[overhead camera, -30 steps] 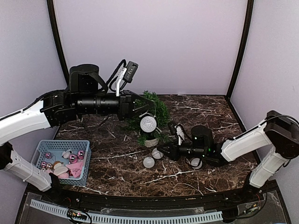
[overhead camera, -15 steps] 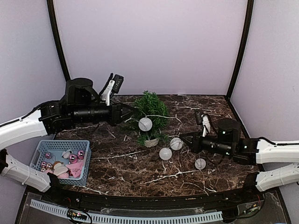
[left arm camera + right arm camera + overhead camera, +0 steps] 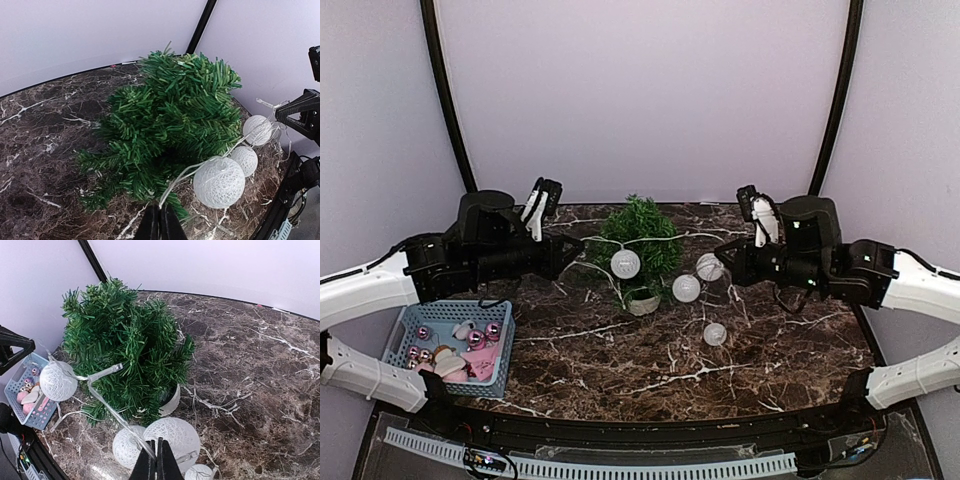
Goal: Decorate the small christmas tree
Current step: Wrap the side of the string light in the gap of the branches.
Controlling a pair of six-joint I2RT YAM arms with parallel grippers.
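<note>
The left hand [image 3: 564, 256] and right hand [image 3: 726, 256] pinch ball string [image 3: 625, 263] taut either side of small christmas tree [image 3: 642, 232] for draping.

the dark marbled tabletop [image 3: 620, 370] carried the small christmas tree [image 3: 640, 235], upright in its white pot [image 3: 642, 304] near the middle, toward the back; a blue basket [image 3: 450, 306] sat at the left near corner, holding pink baubles [image 3: 480, 336]; a white ball [image 3: 716, 333] hung low, right of the pot; whether it touched the surface could not be told
</note>
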